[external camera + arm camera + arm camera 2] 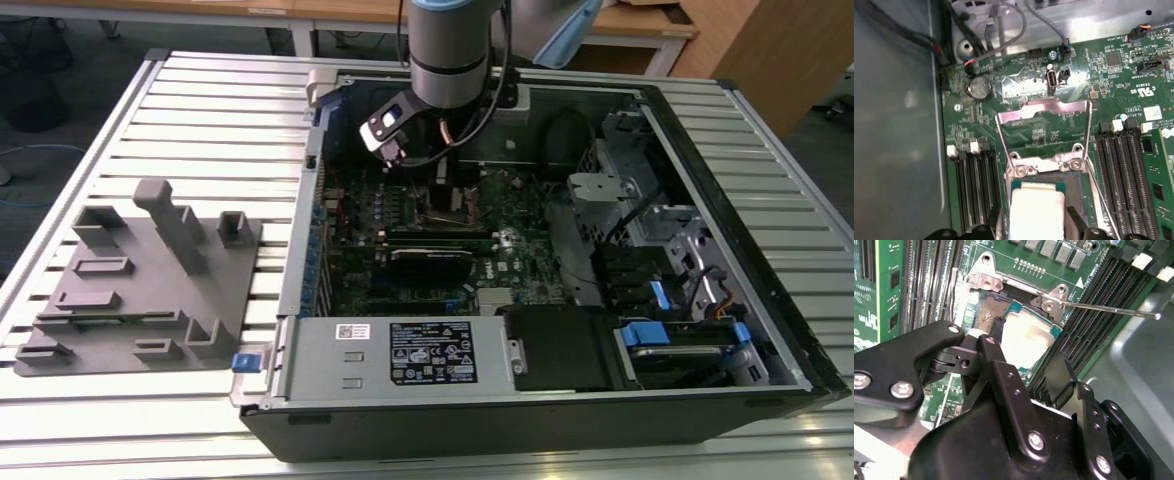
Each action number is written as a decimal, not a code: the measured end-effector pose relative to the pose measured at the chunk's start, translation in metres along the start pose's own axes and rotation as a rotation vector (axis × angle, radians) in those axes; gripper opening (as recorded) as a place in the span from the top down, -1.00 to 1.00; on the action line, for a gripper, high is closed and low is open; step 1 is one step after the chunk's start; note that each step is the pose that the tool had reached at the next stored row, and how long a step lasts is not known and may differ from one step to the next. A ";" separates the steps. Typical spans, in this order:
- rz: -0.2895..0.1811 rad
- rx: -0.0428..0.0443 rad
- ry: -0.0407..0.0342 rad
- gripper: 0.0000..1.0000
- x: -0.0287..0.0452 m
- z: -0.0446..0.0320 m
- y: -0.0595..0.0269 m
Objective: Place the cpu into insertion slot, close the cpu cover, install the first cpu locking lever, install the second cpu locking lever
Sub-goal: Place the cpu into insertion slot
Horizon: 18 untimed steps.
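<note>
The cpu (1026,340) is gripped between the fingers of the tool (1029,346), low over the insertion slot (985,310) on the green motherboard (1114,65). The cpu cover (1054,103) stands open. Placing is the step in hand, and it likely calls for a level, square descent.
</note>
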<state>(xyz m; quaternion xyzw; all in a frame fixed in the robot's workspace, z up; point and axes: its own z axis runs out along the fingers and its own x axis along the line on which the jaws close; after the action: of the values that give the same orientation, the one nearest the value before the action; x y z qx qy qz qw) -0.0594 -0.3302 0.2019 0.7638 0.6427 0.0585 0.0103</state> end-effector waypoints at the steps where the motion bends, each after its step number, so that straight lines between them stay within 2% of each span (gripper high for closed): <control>1: 0.007 -0.0005 -0.0007 -0.21 0.0001 0.0003 -0.0001; 8: 0.033 -0.0024 -0.0030 -0.21 0.0008 0.0030 -0.0005; 18: 0.036 -0.0027 -0.0028 -0.21 0.0008 0.0050 -0.0007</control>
<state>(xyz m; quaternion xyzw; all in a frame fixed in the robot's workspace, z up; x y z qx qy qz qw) -0.0594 -0.3290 0.1969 0.7752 0.6289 0.0585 0.0112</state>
